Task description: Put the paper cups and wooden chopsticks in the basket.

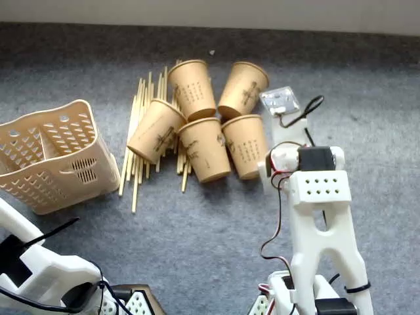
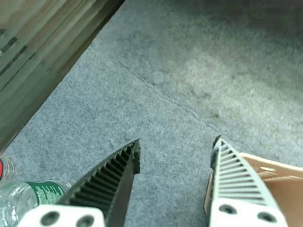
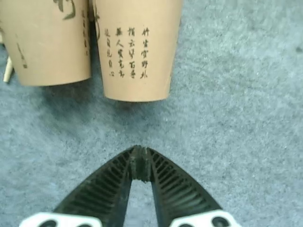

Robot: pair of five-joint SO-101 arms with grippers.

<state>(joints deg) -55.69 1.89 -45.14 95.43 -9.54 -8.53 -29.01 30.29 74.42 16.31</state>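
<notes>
R gripper (image 3: 140,163), tips pinched together, empty, sits just near of right-hand paper cup (image 3: 137,47); going fwd w/o spreading may shove it off; L gripper (image 2: 175,151) spread wide, empty.

Soft, even light (rather dim) leaves faint shadows under the cups (image 3: 135,47).

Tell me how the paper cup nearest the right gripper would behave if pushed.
The paper cup lies on its side and tapers, so a push would probably roll it in a curve. It looks thin-walled and light, so it may dent under a hard squeeze. The neighbouring cup could block rolling that way.
</notes>
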